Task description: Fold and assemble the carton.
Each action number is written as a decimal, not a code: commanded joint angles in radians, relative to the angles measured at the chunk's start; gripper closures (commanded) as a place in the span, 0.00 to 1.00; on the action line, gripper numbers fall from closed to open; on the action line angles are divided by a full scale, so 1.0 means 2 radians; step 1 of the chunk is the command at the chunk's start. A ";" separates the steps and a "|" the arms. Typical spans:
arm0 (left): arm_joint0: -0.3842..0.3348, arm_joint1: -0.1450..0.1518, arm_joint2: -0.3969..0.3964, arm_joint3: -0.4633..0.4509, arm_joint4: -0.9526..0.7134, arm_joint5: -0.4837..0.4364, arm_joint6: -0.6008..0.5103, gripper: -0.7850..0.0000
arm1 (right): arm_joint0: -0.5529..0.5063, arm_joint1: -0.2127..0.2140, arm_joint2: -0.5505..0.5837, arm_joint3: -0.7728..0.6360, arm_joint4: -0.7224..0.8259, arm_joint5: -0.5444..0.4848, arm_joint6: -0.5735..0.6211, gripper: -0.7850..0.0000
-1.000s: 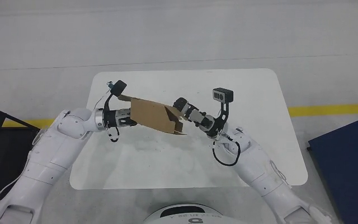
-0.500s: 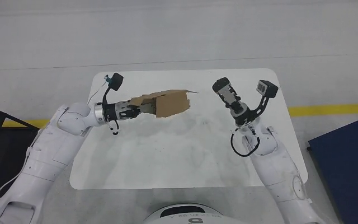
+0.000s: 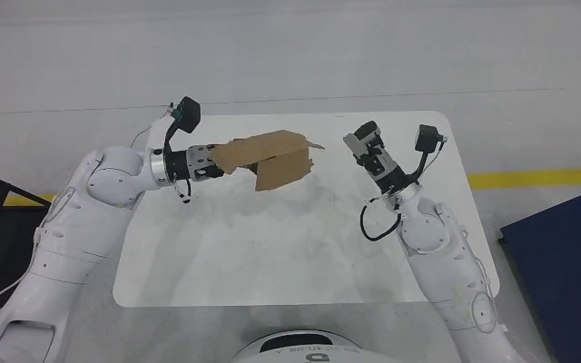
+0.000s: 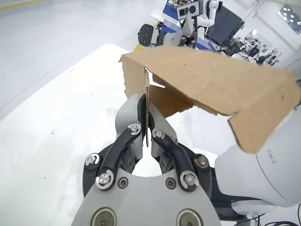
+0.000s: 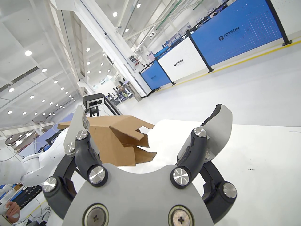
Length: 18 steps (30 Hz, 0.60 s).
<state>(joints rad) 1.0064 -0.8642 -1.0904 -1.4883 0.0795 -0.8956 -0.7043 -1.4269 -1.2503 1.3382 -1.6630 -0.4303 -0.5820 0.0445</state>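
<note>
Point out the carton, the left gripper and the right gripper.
carton [image 3: 277, 156], top view, on its broad top panel.
left gripper [image 4: 146, 105], left wrist view, between its fingers, at the pinched cardboard edge.
right gripper [image 5: 149, 109], right wrist view, midway between its open fingers.

Logo lettering — on blue partition panels [image 5: 255, 23]; on white panel [image 5: 182, 72].

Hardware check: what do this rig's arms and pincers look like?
The left arm and right arm have glossy white shells. The left pincer and right pincer match: curved silver-grey fingers with black pads, black linkages, silver bolts, a grey base plate. A black cable loops at the right wrist; each wrist carries a black camera box.
</note>
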 commanded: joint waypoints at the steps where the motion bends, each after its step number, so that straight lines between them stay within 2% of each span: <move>1: 0.001 0.000 0.000 -0.001 0.002 0.002 0.002 1.00 | 0.000 0.000 0.000 0.000 0.000 0.000 0.000 0.00; 4: 0.010 -0.003 0.007 -0.014 0.041 0.010 0.017 1.00 | -0.001 0.001 0.007 0.002 -0.009 0.013 -0.004 0.00; 7: 0.015 -0.003 0.008 -0.029 0.095 -0.007 0.026 1.00 | -0.005 0.004 0.033 0.008 -0.049 0.040 -0.009 0.00; 10: 0.023 -0.003 0.004 -0.036 0.127 -0.027 0.045 1.00 | -0.014 0.010 0.049 0.002 -0.089 0.041 0.026 0.00; 14: 0.029 -0.002 -0.004 -0.033 0.125 -0.058 0.068 1.00 | -0.024 0.015 0.054 -0.011 -0.084 0.012 0.090 0.00; 18: 0.028 0.000 -0.007 -0.044 0.129 -0.058 0.071 1.00 | -0.021 0.018 0.046 -0.023 -0.080 0.001 0.127 0.00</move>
<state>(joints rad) 1.0622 -0.8660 -1.1030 -1.5725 0.3362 -1.0133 -0.5629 -1.4735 -1.2151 1.4355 -1.7043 -0.5905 -0.5780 0.2853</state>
